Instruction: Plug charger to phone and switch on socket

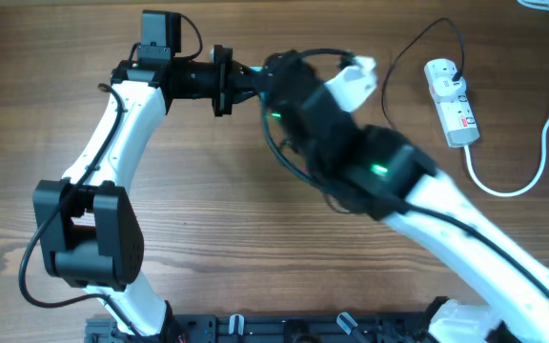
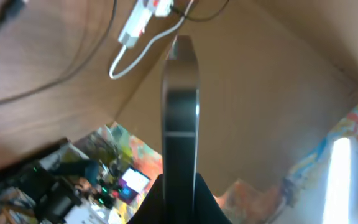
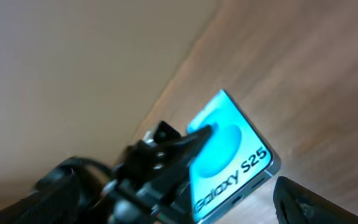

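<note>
Two arms meet above the upper middle of the wooden table (image 1: 255,257). The left gripper (image 2: 179,186) is clamped on the phone (image 3: 229,146), pinching its flat faces. In the left wrist view the phone appears edge-on, rising from between the fingers. From the right wrist, the phone is held off the table and tilted. Its turquoise screen faces the camera, and the white strip reading "Galaxy S25" is at the nearer end. The right gripper (image 3: 179,186) hangs just before that end with its jaws spread wide. One dark finger (image 3: 316,202) sits at the lower right and a blurred dark shape at the lower left, with the phone's end and the left gripper showing in the gap. The socket (image 1: 451,114) lies flat near the right edge of the table, well apart from both grippers. Its thick white cord (image 1: 542,157) loops off to the right. The charger (image 1: 400,59) leaves the socket's far end as a thin black cable and curves toward the arms, where it passes out of sight behind the right arm. Its plug cannot be made out. Whether the socket's switches are on or off cannot be told.
</note>
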Tool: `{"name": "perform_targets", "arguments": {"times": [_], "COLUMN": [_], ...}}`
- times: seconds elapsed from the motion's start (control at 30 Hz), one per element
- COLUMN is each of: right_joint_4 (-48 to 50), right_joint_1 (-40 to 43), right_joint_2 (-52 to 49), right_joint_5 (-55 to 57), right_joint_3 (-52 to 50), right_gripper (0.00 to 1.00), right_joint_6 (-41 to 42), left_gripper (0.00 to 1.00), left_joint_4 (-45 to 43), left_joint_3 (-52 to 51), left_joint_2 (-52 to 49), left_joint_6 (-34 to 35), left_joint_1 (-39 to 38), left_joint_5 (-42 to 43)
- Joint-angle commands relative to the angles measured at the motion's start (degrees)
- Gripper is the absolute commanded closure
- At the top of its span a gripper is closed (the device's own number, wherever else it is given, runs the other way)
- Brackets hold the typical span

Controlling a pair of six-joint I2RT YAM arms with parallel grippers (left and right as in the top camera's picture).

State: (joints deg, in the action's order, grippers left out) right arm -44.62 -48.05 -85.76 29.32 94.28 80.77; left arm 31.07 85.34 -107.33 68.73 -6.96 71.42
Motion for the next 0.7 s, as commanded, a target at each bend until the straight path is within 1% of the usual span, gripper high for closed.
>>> {"name": "perform_targets", "arguments": {"times": [0.0,0.03,0.07,0.13,0.17,0.2,0.23,0.27,0.37,0.43,0.5,0.57,0.63,0.67], "right_joint_4": [-2.38,-4.61,-7.32,-16.00,-18.58,-22.62,-23.12,-23.04,-24.59,-24.85,-23.80,-23.15,-22.58,-22.36], "right_joint_1": [3.56,5.86,7.93,13.33,14.78,18.14,21.14,22.86,23.65,23.58,23.89,23.93,23.91,23.91], "right_joint_2": [6.69,7.78,7.98,7.10,6.51,4.46,1.66,-1.49,-10.95,-17.75,-23.74,-27.74,-31.58,-32.50], "right_joint_5": [-1.31,-5.88,-8.94,-12.72,-12.79,-13.38,-18.12,-21.73,-21.88,-24.44,-28.02,-29.42,-29.90,-30.82], "right_joint_3": [0.87,0.87,0.87,0.85,0.85,0.81,-0.15,-1.31,-2.12,-2.12,-2.12,-2.12,-2.14,-2.14], "right_gripper": [0.00,0.00,0.00,0.00,0.00,0.00,0.00,0.00,0.00,0.00,0.00,0.01,0.07,0.15], "right_joint_6": [-23.58,-31.17,-34.80,-38.58,-38.93,-39.39,-45.40,-49.64,-50.38,-50.38,-50.88,-51.49,-52.50,-53.88], "left_gripper": [0.96,0.96,0.96,0.96,0.96,0.96,0.96,0.96,0.96,0.96,0.96,0.96,0.96,0.96], "left_joint_4": [1.07,3.06,6.23,11.96,13.92,16.17,17.68,18.91,22.23,24.39,25.83,26.69,26.91,26.91], "left_joint_3": [0.17,0.17,0.17,0.17,0.17,0.17,0.17,0.17,0.17,0.17,0.17,0.17,0.17,0.17], "left_joint_2": [1.79,1.79,1.79,1.79,1.79,1.79,1.79,1.79,1.79,1.79,1.79,1.79,1.79,1.79], "left_joint_6": [-11.37,-14.49,-17.20,-19.56,-20.06,-20.85,-21.81,-22.05,-22.03,-22.03,-22.05,-22.05,-22.05,-22.05], "left_joint_1": [0.48,0.48,0.48,0.48,0.48,0.48,0.48,0.48,0.48,0.48,0.52,0.98,2.10,2.43], "left_joint_5": [-4.13,-6.62,-10.62,-20.02,-22.84,-26.73,-30.67,-34.10,-40.28,-46.18,-49.11,-49.66,-49.66,-49.66]}}
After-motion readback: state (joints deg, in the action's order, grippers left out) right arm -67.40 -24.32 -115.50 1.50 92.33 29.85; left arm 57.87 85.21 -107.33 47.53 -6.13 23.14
